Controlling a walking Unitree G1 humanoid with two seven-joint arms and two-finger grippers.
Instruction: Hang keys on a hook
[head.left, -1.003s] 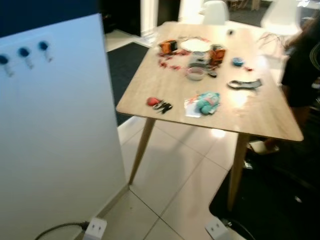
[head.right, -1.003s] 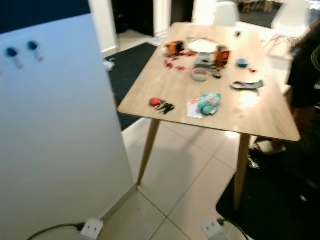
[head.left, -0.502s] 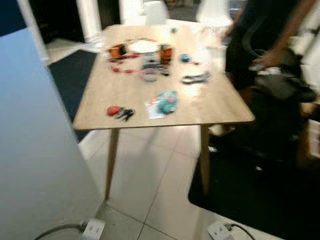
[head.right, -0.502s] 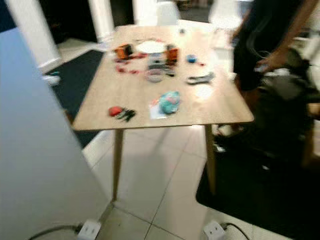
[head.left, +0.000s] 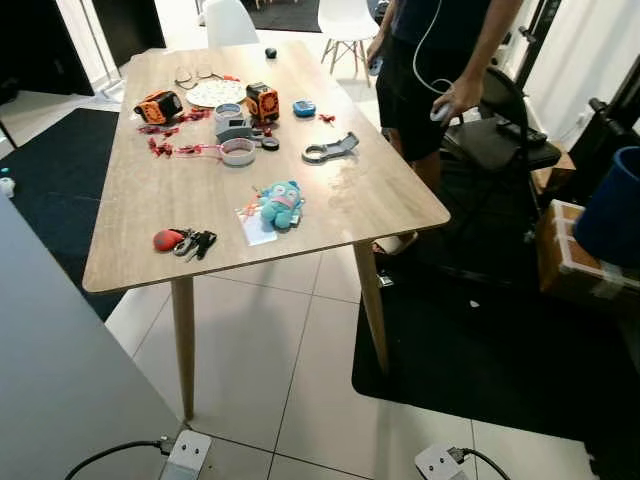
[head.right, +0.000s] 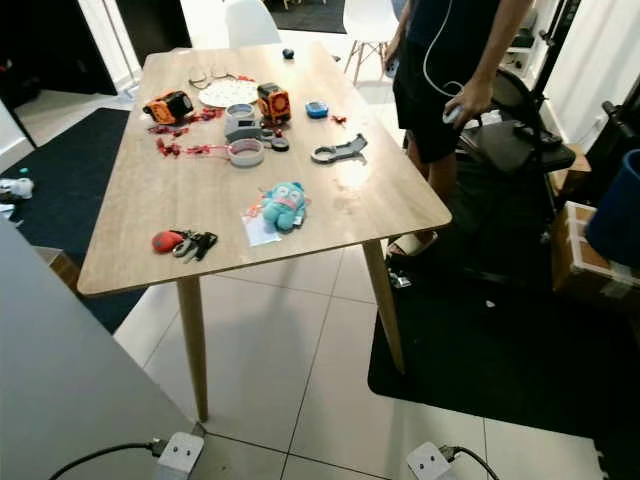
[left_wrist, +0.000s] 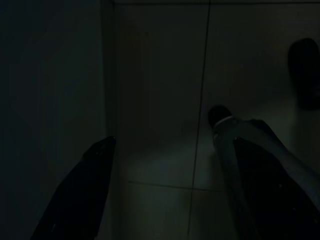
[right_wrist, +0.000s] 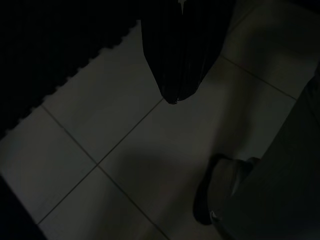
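Grippers hang idle over floor tiles: left (left_wrist: 165, 145) apart, right (right_wrist: 175, 95) closed.

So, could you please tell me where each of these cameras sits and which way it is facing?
Left eye view: head camera, looking forward and down at the wooden table with the keys near its front edge, a person beyond.
Right eye view: the other eye of that stereo pair, same scene: keys, teal plush toy.
Left wrist view: on the left arm, aimed down at dark floor tiles; left gripper open.
Right wrist view: on the right arm, facing tiles and a black mat's edge; right gripper shut.
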